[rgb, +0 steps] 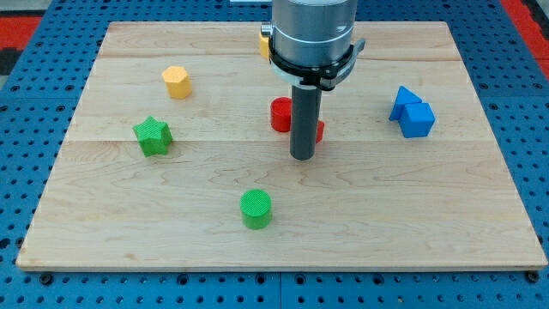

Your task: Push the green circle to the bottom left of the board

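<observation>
The green circle (256,209) sits on the wooden board (103,232), below the middle and a little to the left. My tip (302,158) is near the board's middle, above and to the right of the green circle, with a clear gap between them. The rod stands in front of two red blocks (280,115), partly hiding them.
A green star (153,136) lies at the left. A yellow hexagon (177,82) is at the upper left. Two blue blocks (413,113) touch each other at the right. A yellow block (265,42) peeks out behind the arm at the top.
</observation>
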